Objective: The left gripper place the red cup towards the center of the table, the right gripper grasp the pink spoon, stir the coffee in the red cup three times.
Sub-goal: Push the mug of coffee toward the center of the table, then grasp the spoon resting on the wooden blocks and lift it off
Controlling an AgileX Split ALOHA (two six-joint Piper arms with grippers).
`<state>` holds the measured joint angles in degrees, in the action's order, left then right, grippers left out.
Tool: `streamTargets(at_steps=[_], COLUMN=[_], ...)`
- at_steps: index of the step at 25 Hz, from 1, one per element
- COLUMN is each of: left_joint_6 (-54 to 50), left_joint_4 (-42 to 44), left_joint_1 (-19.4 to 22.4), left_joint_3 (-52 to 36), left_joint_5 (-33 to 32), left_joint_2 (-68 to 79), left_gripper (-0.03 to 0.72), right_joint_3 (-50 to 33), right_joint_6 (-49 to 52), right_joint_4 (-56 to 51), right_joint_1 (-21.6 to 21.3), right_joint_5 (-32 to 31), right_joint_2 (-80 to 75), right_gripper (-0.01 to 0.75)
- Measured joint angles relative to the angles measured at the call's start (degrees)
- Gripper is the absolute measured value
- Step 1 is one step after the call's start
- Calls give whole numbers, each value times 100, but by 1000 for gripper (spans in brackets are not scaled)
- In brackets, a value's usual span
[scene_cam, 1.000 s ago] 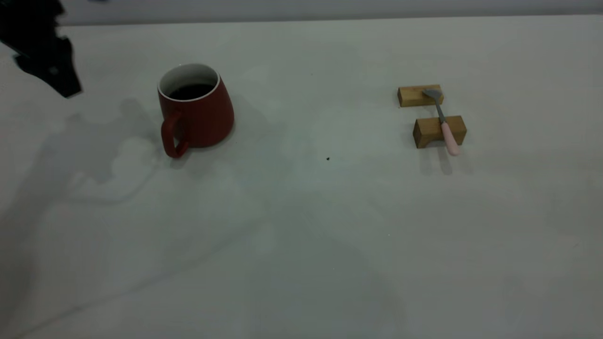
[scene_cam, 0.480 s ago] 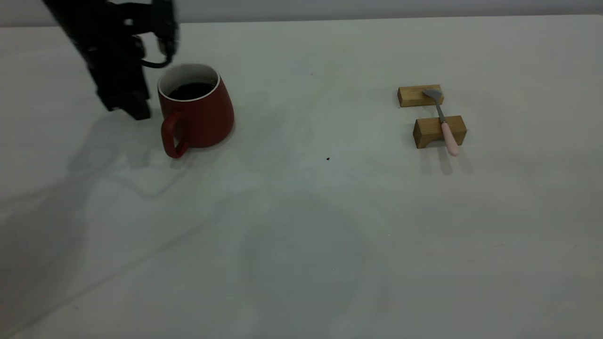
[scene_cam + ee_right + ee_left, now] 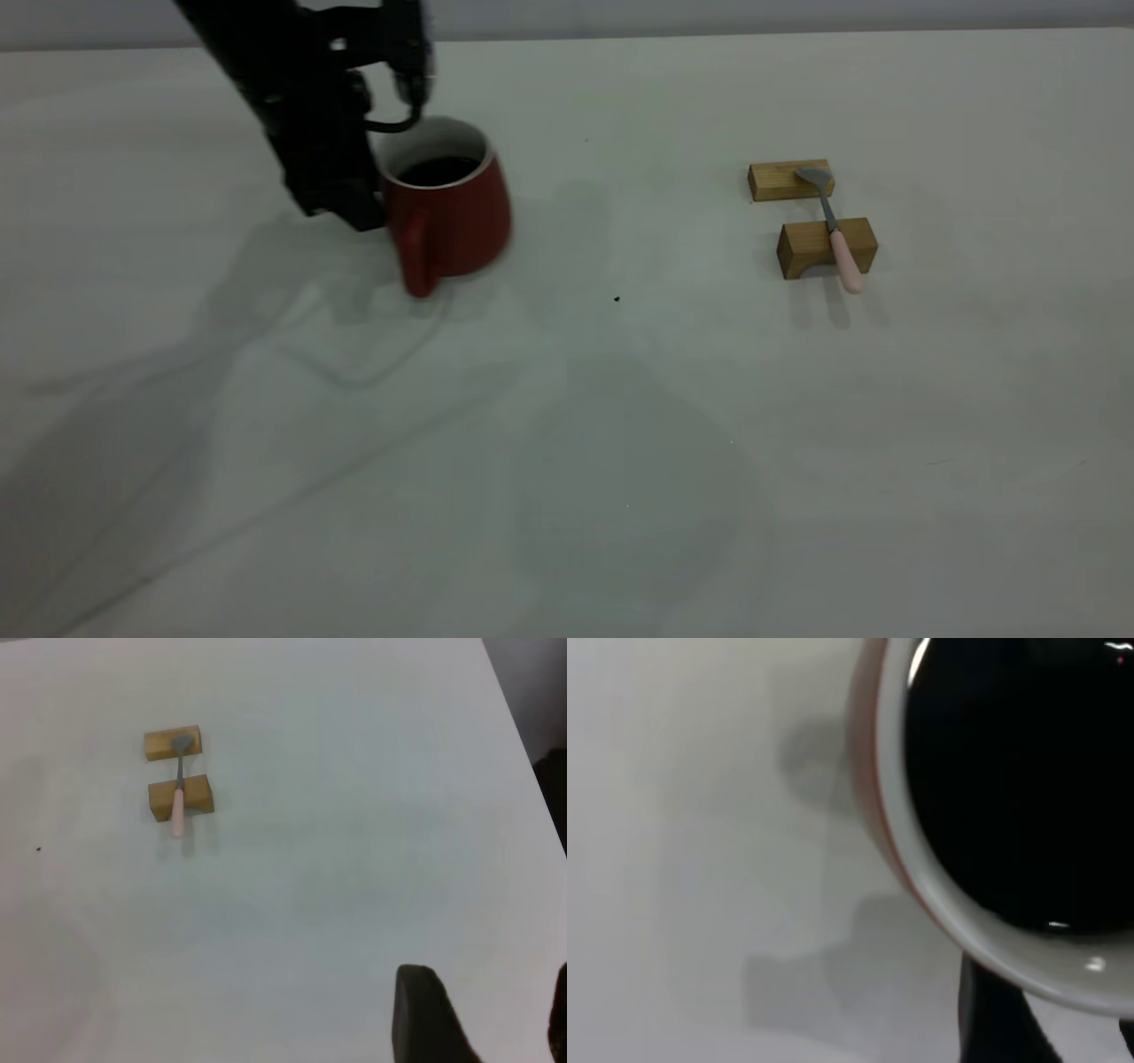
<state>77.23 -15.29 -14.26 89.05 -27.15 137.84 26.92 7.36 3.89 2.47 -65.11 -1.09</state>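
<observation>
The red cup (image 3: 456, 221) stands on the table (image 3: 567, 425) left of the middle, its handle toward the front, with dark coffee (image 3: 443, 170) inside. My left gripper (image 3: 354, 211) is low at the cup's left side, touching its wall. In the left wrist view the cup's white rim (image 3: 992, 948) and coffee (image 3: 1019, 780) fill the upper right of the frame, and the left gripper (image 3: 1072, 1036) has its fingers apart outside the cup. The pink spoon (image 3: 837, 239) lies across two wooden blocks at the right. My right gripper (image 3: 492, 1028) hovers open, far from the spoon (image 3: 178, 802).
Two small wooden blocks (image 3: 788, 180) (image 3: 811, 248) carry the spoon, one under the bowl and one under the stem. A tiny dark speck (image 3: 617, 299) lies near the table's middle. The table's far edge (image 3: 709, 34) runs along the back.
My left gripper came in from the far left, reached the cup's left side, and the cup has slid right with it. The spoon and blocks have not moved.
</observation>
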Motion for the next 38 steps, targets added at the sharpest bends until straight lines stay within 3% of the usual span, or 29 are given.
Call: streamTargets(at_steps=[9, 14, 18, 24, 31, 38], left_joint_6=[5, -259, -1076, -3603, -6217, -7606], left_joint_4=[-528, -466, 233, 1529, 2182, 2237], left_joint_1=[-664, -658, -491, -295, -295, -295], left_joint_3=[0, 7, 7, 7, 7, -352], left_joint_5=[558, 370, -359, -1578, -3953, -3976], left_joint_2=[39, 7, -502, -2207, -4552, -6416], left_gripper=[407, 407, 407, 407, 407, 407], right_joint_3=[0, 0, 0, 0, 0, 0], right_joint_6=[0, 0, 0, 0, 0, 0], right_joint_4=[0, 0, 0, 0, 0, -4], right_joint_1=[0, 0, 0, 0, 0, 0], right_joint_5=[0, 0, 0, 0, 0, 0], right_joint_2=[0, 0, 0, 0, 0, 0], right_gripper=[379, 379, 379, 379, 379, 379])
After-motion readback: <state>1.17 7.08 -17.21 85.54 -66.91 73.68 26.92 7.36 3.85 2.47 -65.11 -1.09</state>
